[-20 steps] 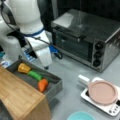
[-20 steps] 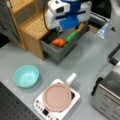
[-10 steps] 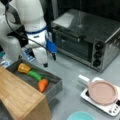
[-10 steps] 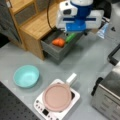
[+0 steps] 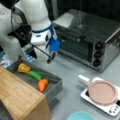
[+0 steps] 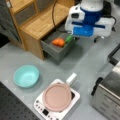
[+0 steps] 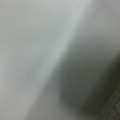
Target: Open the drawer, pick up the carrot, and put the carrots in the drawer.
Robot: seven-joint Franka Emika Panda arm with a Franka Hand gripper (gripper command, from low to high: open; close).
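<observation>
The carrot [image 5: 42,85] lies inside the open drawer [image 5: 56,86], beside a green vegetable [image 5: 34,75]. The gripper [image 5: 50,60] hangs above the tabletop beside the drawer, holding nothing; its finger spread is unclear.

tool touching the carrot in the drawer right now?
Apart. In a front view the tool hangs above the grey tabletop, with bare surface between it and the carrot lying in the open drawer beside a green vegetable.

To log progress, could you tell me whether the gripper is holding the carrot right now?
No, the carrot lies in the open drawer, apart from the gripper.
</observation>
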